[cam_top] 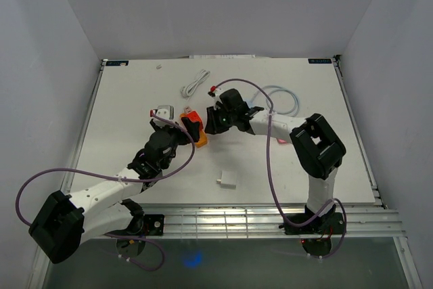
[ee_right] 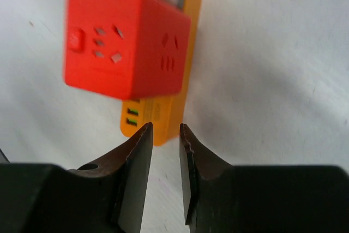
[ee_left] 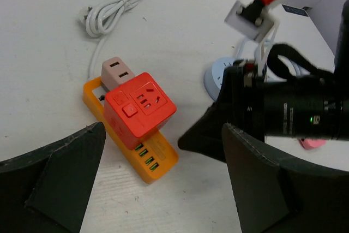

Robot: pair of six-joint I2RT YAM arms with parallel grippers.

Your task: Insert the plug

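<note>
An orange power strip [cam_top: 199, 137] lies at the table's middle, with a red cube adapter [cam_top: 193, 122] sitting on top of it and a beige adapter [ee_left: 116, 71] behind that. In the left wrist view the cube [ee_left: 139, 107] stands on the strip [ee_left: 150, 159], whose green USB ports face me. My left gripper [ee_left: 163, 130] is open wide and empty, high above the strip. My right gripper [ee_right: 164, 129] is open by a narrow gap and empty, its tips close to the strip's end [ee_right: 163, 115] below the cube [ee_right: 122, 45].
A coiled white cable [cam_top: 195, 84] lies behind the strip. A light blue cable loop [cam_top: 283, 99] lies by the right arm, and a small white block [cam_top: 226, 182] sits near the front edge. The two grippers [cam_top: 181, 132] [cam_top: 214, 125] are close together at the strip.
</note>
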